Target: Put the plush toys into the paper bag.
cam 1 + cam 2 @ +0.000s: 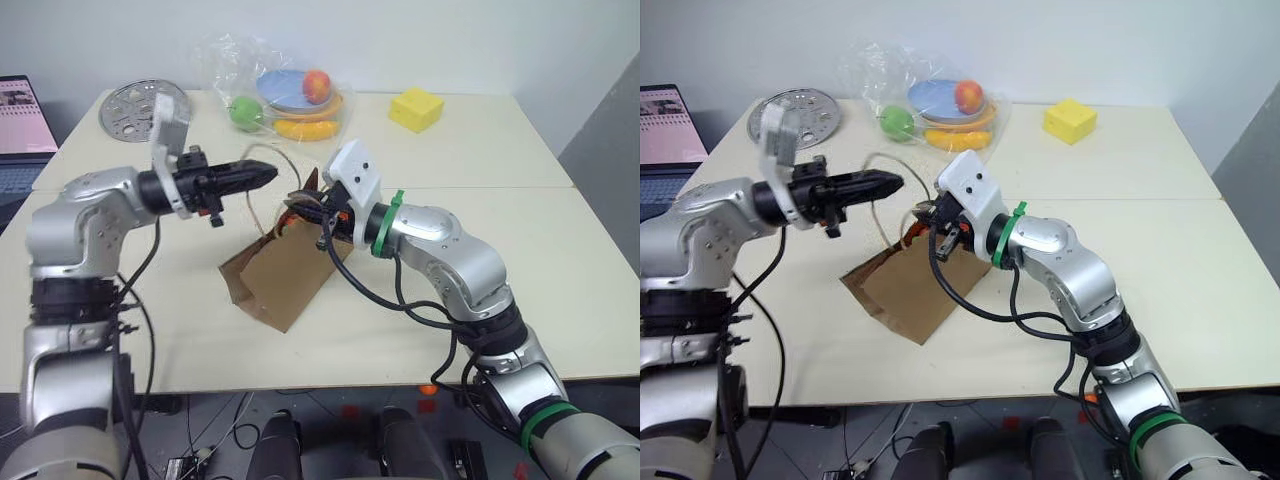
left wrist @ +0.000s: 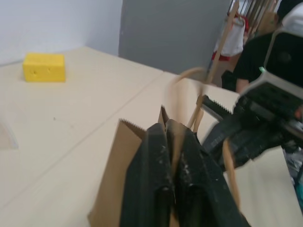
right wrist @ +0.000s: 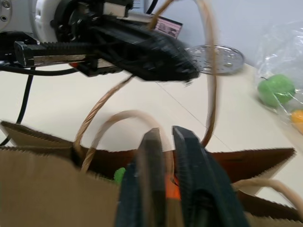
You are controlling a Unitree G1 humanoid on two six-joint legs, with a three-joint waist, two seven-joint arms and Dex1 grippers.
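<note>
Brown kraft paper bag (image 1: 285,275) mid-desk, mouth facing the arms, body slumped low on the pale desk (image 1: 500,300).
Left tool (image 1: 262,176) pressed together but empty, beside one tan twisted-cord handle (image 3: 208,71), loop standing up from the mouth.
Right tool (image 3: 163,135) pinching the other cord loop (image 3: 118,117) right at the bag's rim, pads near-touching w/ cord between.
Mouth spread a little between the two arms.
Orange plush toy (image 3: 171,188) glimpsed inside the bag, low behind the right tool, w/ a bit of green tuft (image 3: 118,175) beside it.

Handling, judged: bag light, thin, creases easily; no stiffness of its own, so prob. sags shut once let go. Cords strong enough for lifting but slim, likely to slip from smooth pads; best hold at cord mid-loop or on the folded rim. Plush soft, light, squashable, not fragile; grab across the middle.

Around: clear crinkled plastic bag of glossy fruit and plates (image 1: 290,95) at far edge, yellow block (image 1: 416,108) far right, perforated metal disc (image 1: 140,108) far left, laptop (image 1: 20,130) off left. All well apart from the bag.
In the way: only the two arms themselves, crowded close over the mouth; loose cables near the rim.
</note>
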